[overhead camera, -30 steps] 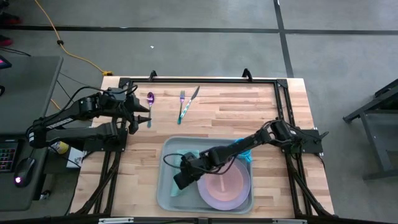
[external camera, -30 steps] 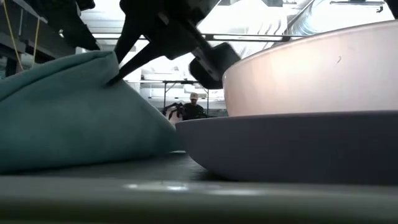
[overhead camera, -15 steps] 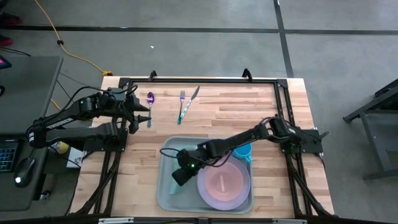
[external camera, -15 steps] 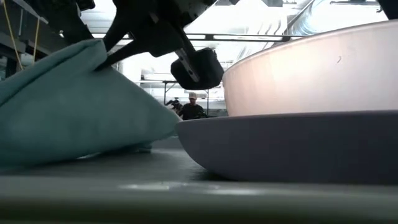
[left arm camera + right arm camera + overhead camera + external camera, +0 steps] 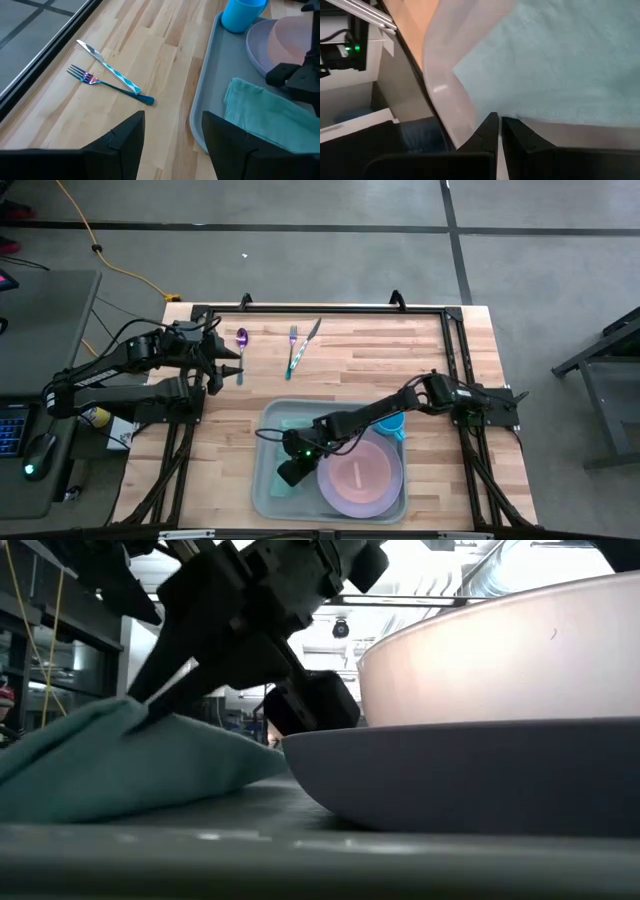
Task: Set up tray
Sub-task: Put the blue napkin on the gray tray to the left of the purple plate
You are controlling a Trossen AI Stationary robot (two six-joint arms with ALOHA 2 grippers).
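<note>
The pale grey-green tray lies on the wooden table near its front edge. On it are a purple plate with a pink bowl, a blue cup and, at its left, a teal napkin. My right gripper is low over the tray's left part, shut on the napkin. Far left, above the table, my left gripper stands open, holding nothing. My right gripper pinches the napkin between the tips of its two fingers, at a raised peak of the cloth. The fingers slant down from the table's right side. The napkin slopes away from the peak, slack, the rest of it lying on the tray floor.
A fork, a knife and a purple spoon lie on the bare wood at the far side of the table, beyond the tray. A black frame runs around the table's far and side edges.
My right gripper has sunk toward the tray floor and rolled, still shut on the napkin. The napkin's held peak has come down with it, but the cloth is still raised there, a little lower than a second ago.
</note>
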